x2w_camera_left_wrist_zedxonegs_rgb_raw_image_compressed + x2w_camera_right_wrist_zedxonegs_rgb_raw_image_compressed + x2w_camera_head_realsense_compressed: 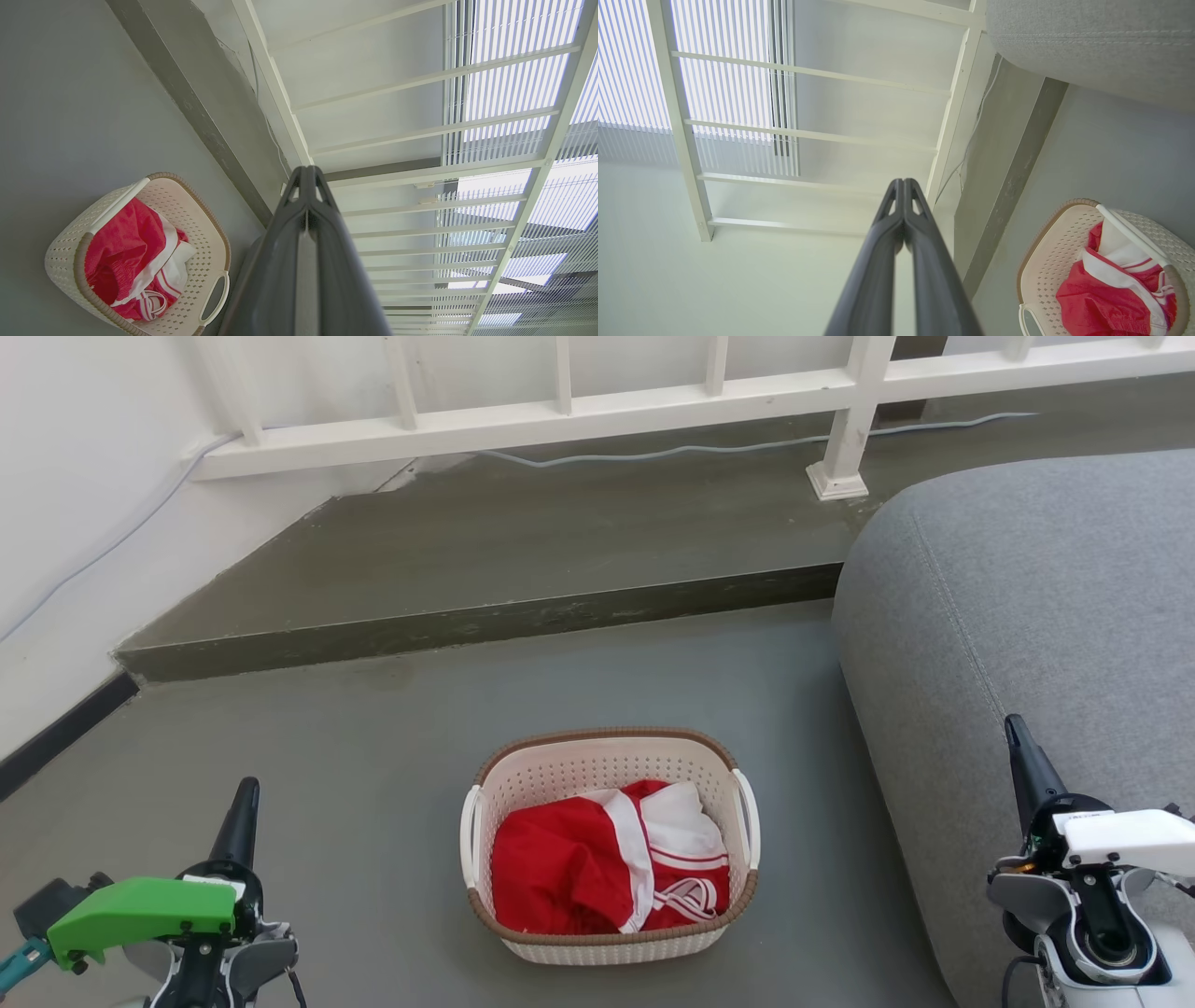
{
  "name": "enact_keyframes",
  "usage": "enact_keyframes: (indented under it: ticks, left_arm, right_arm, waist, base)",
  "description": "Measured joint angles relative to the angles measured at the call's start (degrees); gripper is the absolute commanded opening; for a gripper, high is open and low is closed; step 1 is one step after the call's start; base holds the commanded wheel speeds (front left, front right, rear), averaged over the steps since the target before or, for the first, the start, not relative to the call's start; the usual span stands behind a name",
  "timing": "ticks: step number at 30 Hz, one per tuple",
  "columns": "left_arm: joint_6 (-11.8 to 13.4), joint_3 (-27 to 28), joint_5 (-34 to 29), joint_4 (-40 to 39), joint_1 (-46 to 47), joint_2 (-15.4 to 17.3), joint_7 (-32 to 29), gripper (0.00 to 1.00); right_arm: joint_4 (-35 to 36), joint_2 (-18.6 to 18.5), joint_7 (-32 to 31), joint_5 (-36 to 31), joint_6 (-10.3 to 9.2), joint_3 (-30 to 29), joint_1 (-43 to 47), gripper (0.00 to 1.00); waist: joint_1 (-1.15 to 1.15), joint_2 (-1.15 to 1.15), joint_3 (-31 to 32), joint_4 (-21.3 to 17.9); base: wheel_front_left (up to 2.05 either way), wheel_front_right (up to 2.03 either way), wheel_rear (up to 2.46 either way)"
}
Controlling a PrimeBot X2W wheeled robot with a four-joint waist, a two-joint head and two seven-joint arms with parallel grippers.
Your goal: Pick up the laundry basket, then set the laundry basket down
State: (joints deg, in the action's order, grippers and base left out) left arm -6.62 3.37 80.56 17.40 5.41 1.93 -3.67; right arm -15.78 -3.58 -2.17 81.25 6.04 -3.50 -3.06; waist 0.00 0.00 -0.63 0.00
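Broadly, a smooth grey concrete floor spreads below a raised grey step that carries a white wooden railing. A rounded grey fabric sofa sits at the right. Between the two arms, upright on the floor near the sofa, stands the small cream-white perforated plastic laundry basket with a brown woven-look rim. It holds a crumpled red-and-white garment. The left gripper and right gripper hang well apart from it, each with dark fingers pressed together on nothing.
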Motion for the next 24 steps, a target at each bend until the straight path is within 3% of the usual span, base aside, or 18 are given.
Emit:
enact_keyframes:
  ticks: [15, 24]
  left_arm:
    - [-0.27, 1.79, 9.89, -1.15, 0.0, -0.01, -2.88, 0.0]
    - [-0.47, 1.86, 11.04, -1.21, -0.01, -0.01, -2.92, 0.0]
  right_arm:
    - [-0.01, 0.32, -2.63, 10.9, 0.53, -2.67, -0.08, 0.0]
    - [-0.01, 0.33, -2.99, 11.21, 0.53, -2.93, -0.09, 0.0]
  waist:
    - [0.0, 0.0, 0.48, 0.01]
    - [0.0, 0.0, 0.48, 0.01]
  base:
    - [0.0, 0.0, 0.0]
    - [0.0, 0.0, 0.0]
